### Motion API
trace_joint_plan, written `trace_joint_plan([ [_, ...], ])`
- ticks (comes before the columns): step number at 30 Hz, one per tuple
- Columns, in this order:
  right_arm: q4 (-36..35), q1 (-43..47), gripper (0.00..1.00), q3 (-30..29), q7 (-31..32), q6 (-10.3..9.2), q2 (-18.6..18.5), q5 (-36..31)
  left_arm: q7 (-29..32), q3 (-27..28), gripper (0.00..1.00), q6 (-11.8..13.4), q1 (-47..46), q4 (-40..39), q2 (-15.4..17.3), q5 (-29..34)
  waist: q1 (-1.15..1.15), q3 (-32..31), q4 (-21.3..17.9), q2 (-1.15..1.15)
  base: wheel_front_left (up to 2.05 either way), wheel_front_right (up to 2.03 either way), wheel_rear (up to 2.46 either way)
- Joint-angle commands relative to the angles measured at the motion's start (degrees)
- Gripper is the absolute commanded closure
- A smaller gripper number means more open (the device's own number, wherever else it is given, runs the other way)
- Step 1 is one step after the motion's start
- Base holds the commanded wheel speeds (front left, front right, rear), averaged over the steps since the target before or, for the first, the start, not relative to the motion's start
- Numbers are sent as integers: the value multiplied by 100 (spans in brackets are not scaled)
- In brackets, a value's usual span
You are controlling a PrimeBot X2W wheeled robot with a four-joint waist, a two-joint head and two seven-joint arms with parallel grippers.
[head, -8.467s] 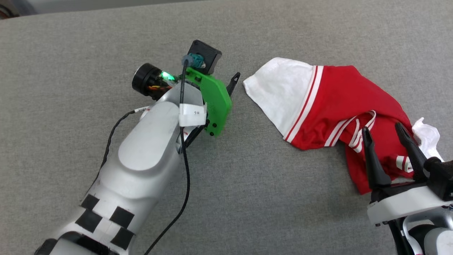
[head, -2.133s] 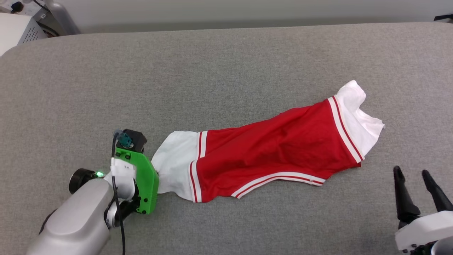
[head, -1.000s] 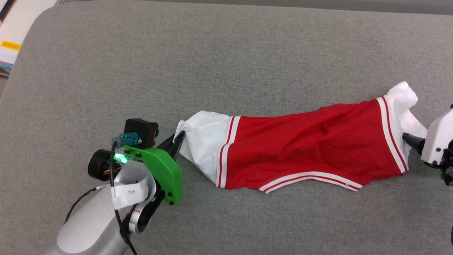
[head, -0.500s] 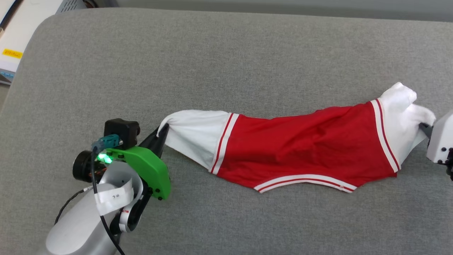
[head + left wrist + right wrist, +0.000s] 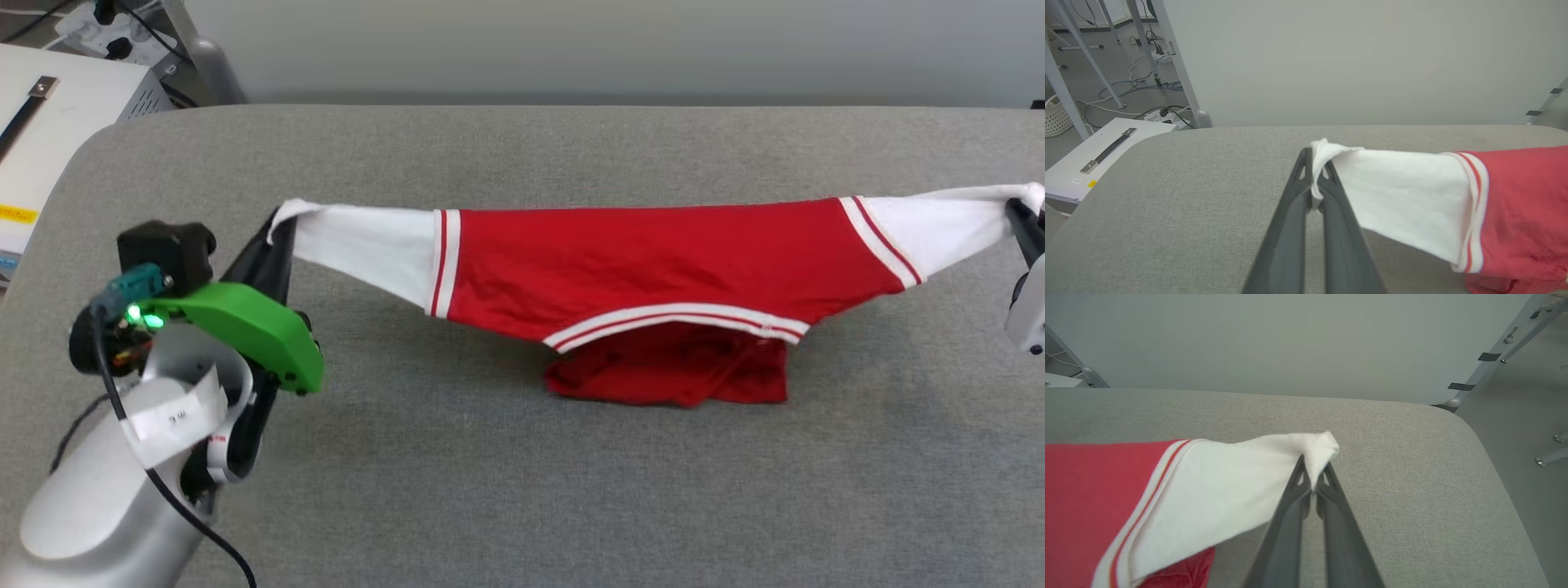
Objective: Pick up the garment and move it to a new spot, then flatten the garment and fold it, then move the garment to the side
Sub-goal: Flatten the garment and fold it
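The red shirt (image 5: 645, 261), with white short sleeves and striped red-and-white trim, hangs stretched sideways above the grey worktop (image 5: 522, 506). One sleeve tip is pinched in the left pincer (image 5: 282, 233), the other in the right pincer (image 5: 1016, 214). Its sagging red lower part lies crumpled on the worktop.

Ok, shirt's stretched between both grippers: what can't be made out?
Head view: right gripper cut off by the right edge.
Head view: garment, lower part bunched, partly hidden by its own hanging front.
Left wrist view: left gripper fingers cover how much sleeve they pinch.
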Motion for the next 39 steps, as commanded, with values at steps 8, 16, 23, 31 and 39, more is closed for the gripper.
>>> trace_joint_plan([
  [8,157,-1107,100,144,229,37,-59,-153,416,187,100,-456,-1767,946,-49,-58,0,135,-187,0,0,0,0],
  [16,1124,-3027,100,357,-176,37,-131,-171,49,136,100,-953,-3817,2472,-341,422,0,796,-233,0,0,0,0],
  [23,2004,-4762,100,338,-1123,37,70,-321,-725,266,100,-1284,-5323,3581,-562,664,0,1485,-323,0,0,0,0],
  [31,2952,-6194,100,386,-2280,37,354,-486,-1352,495,100,-1570,-6403,4403,-793,651,0,2188,-421,0,0,0,0],
  [39,3989,-6473,100,960,-2782,37,717,-278,-1487,537,100,-1941,-6251,5214,-999,567,0,2544,-431,0,0,0,0],
])
